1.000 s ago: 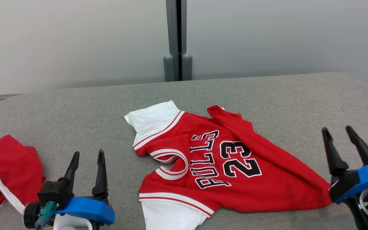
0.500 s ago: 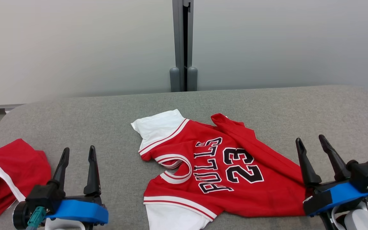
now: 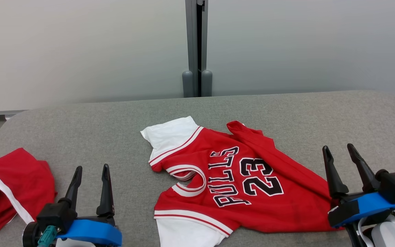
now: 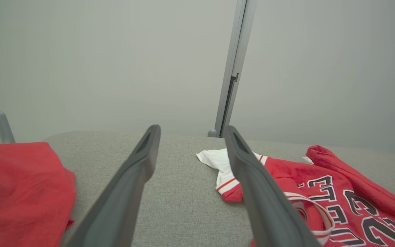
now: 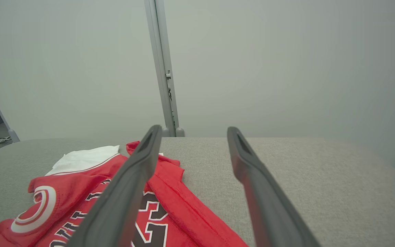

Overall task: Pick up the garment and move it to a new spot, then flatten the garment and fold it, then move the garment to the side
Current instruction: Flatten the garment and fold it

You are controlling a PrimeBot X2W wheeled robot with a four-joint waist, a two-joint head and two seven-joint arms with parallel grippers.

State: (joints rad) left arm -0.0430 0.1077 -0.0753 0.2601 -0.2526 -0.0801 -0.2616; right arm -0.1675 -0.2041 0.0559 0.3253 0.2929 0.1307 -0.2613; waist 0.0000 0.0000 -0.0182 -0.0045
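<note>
A red jersey [image 3: 238,178] with white sleeves and black "BULLS 23" lettering lies rumpled in the middle of the grey table [image 3: 115,120], its neck toward the left. It also appears as the jersey [image 4: 338,202] right of the left fingers and the jersey [image 5: 81,192] left of the right fingers. My left gripper [image 3: 92,168] hovers open at the lower left, apart from the jersey. At the lower right my right gripper [image 3: 338,148] is open beside the jersey's hem end, holding nothing.
A second red garment [image 3: 9,188] with a white stripe lies bunched at the table's left edge, seen as a red cloth [image 4: 22,192] in the left wrist view. A pale wall with a grey post [image 3: 196,48] stands behind the table.
The head camera shifted between the earliest frame and now. The right gripper moved in toward the jersey's hem end, then eased slightly back; the left gripper shifted slightly. The jersey lies unchanged.
</note>
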